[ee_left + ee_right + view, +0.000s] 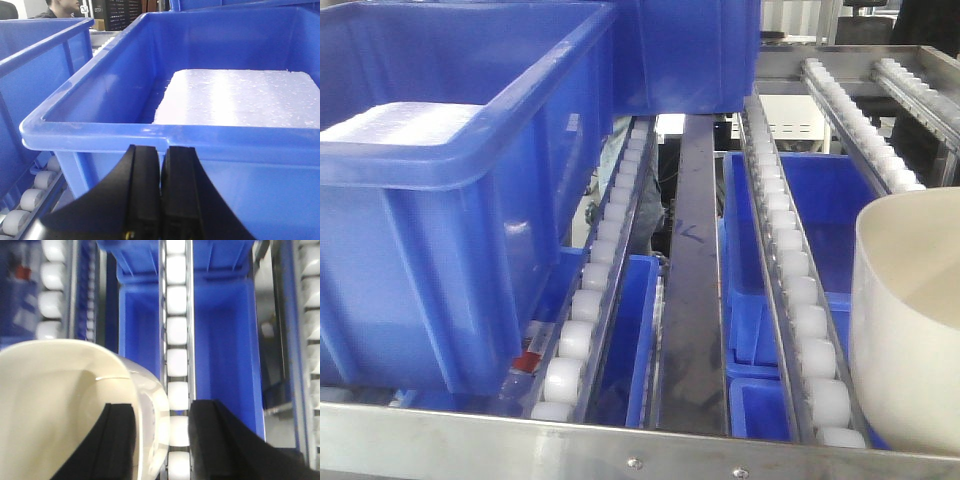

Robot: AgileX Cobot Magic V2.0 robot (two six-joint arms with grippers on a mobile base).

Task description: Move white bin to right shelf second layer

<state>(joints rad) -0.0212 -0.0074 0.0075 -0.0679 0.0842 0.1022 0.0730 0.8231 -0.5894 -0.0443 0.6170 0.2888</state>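
The white bin (910, 320) is a glossy cream tub at the front right, over the roller rails of the right shelf second layer (790, 270). In the right wrist view the white bin (60, 405) fills the lower left. My right gripper (162, 405) straddles its rim, one finger (120, 440) inside against the wall. The other finger (210, 435) is outside, with a gap to the wall through which the white rollers (176, 330) show. My left gripper (162, 147) is shut on nothing, just in front of a blue crate's rim. Neither gripper shows in the front view.
A large blue crate (440, 200) holding a white foam slab (240, 97) sits on the left rails. Another blue crate (690, 50) stands further back. More blue crates (820, 210) lie on the level below. A steel front bar (620, 450) edges the shelf.
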